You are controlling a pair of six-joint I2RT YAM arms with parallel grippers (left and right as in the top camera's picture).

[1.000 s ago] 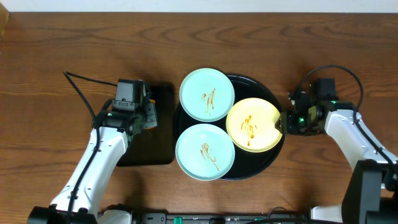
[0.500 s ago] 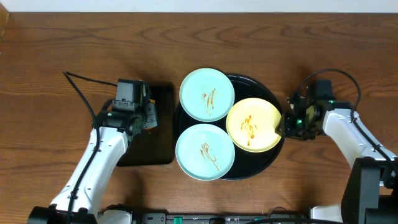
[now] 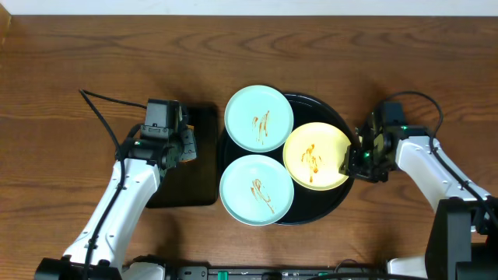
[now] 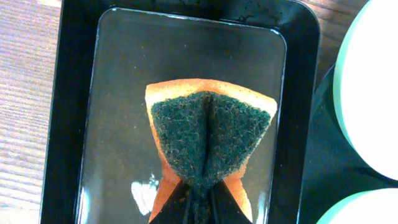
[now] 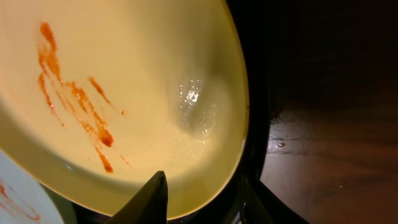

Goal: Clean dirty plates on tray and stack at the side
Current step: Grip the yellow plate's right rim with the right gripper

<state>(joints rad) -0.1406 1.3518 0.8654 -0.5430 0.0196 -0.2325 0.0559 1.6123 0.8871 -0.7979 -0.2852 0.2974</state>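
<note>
Plates on the round black tray (image 3: 319, 204), each streaked with orange sauce: upper mint plate (image 3: 259, 117) and lower mint plate (image 3: 257, 189) on its left half, yellow plate (image 3: 317, 155) on its right. We see the left end effector (image 4: 199, 186) clamped on a sponge (image 4: 208, 137) above a rectangular tray (image 4: 68, 124). The right end effector (image 5: 202, 193) straddles the yellow plate's right rim; we cannot tell whether it pinches.

no readable text or labels anywhere.
</note>
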